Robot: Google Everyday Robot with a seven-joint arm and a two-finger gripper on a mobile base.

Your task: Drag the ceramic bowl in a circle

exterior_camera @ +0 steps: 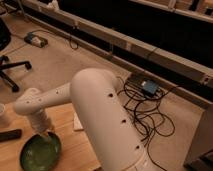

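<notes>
Green and glossy, the ceramic bowl (40, 154) sat at the near left of the wooden surface (69, 150). The pincer (46, 135) hung at its far rim, so we judged the bowl's centre lay just nearward and slightly left of it. We could not tell whether the pincer was spread or pressed together.

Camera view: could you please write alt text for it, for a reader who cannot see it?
The robot's white arm reaches down across a wooden table, its gripper at the far rim of the green ceramic bowl. Cables lie on the carpet beyond.
</notes>
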